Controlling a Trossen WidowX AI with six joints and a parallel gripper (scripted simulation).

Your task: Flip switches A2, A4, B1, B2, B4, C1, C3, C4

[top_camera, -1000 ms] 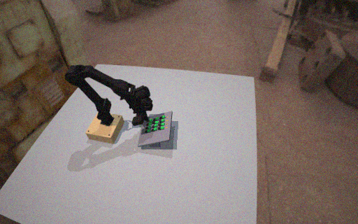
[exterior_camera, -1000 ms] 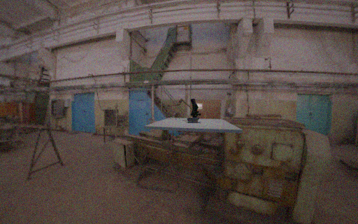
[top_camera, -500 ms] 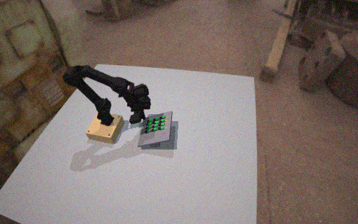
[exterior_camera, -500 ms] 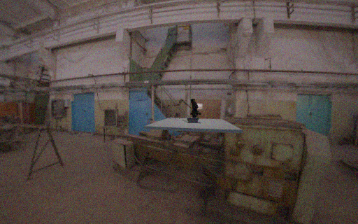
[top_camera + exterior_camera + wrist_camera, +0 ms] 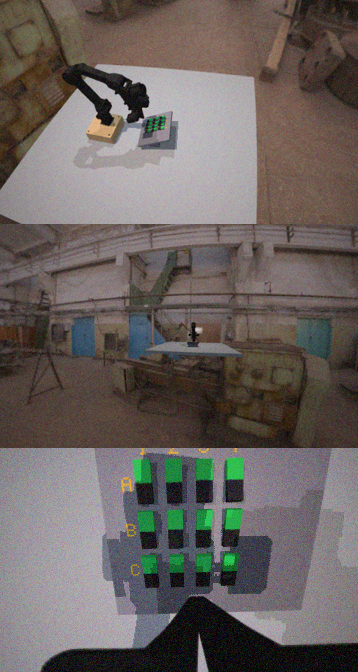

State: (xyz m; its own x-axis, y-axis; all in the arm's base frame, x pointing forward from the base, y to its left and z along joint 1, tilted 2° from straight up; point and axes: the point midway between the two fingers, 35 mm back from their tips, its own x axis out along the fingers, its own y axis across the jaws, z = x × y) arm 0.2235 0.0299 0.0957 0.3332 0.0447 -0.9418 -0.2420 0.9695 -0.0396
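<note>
Just off the panel's (image 5: 315, 523) near edge, the gripper (image 5: 198, 600) hovered.
Claw was pinched fully together with nothing in it, tip below row C, between columns 2 and 3.

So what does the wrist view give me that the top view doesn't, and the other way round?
Only the wrist view shows the yellow row letters A, B, C and each green-and-black rocker switch singly, with the black pincer shut and holding nothing, just short of row C. Only the top view shows the whole black jointed arm and its tan wooden base block. Both show the tilted grey switch panel and the pincer at its near edge.
</note>
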